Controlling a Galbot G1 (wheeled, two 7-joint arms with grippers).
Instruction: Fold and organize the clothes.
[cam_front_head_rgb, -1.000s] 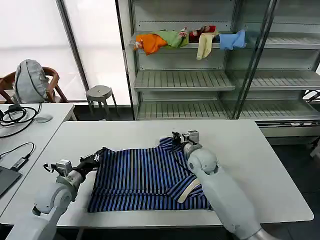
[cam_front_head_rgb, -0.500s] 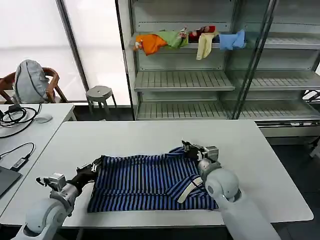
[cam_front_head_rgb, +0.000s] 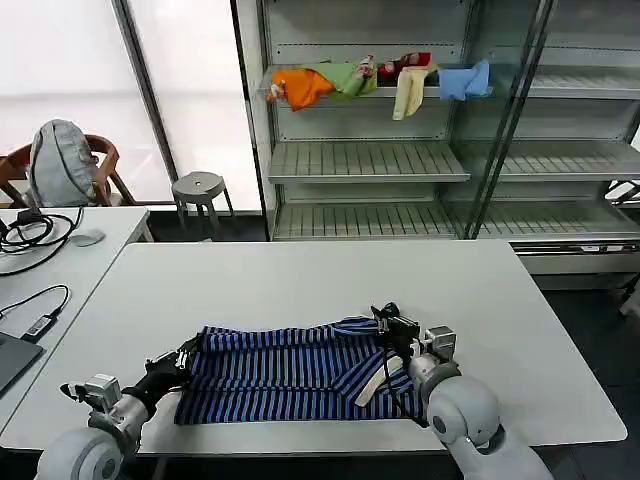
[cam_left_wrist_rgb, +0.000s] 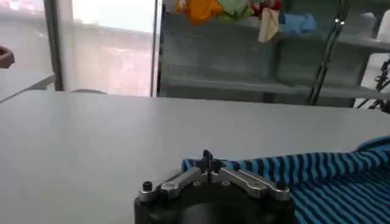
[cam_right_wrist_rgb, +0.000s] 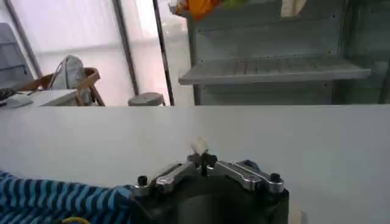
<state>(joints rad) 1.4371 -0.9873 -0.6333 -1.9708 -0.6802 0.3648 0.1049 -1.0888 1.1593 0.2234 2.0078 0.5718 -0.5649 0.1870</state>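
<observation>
The clothes are one blue-and-black striped shirt (cam_front_head_rgb: 290, 375) lying as a low, wide band near the front edge of the white table (cam_front_head_rgb: 300, 275), with a cream-trimmed sleeve (cam_front_head_rgb: 372, 380) folded over it. My left gripper (cam_front_head_rgb: 190, 350) is shut on the shirt's far left edge; in the left wrist view its tips (cam_left_wrist_rgb: 208, 161) pinch striped cloth (cam_left_wrist_rgb: 329, 176). My right gripper (cam_front_head_rgb: 385, 318) is shut on the far right edge. In the right wrist view a cream scrap (cam_right_wrist_rgb: 199, 145) sticks out from between its closed tips (cam_right_wrist_rgb: 203, 159), with stripes (cam_right_wrist_rgb: 49, 198) beside it.
Metal shelving (cam_front_head_rgb: 370, 160) stands behind the table, with orange (cam_front_head_rgb: 300, 85), green, yellow and light-blue (cam_front_head_rgb: 465, 80) garments on its top shelf. A side table (cam_front_head_rgb: 50, 250) with cables and a laptop is at the left. A stool (cam_front_head_rgb: 200, 185) and a chair stand beyond it.
Both grippers have drawn the shirt's far edge toward the table's front. The shirt has gone from a broad spread to a narrower band.
</observation>
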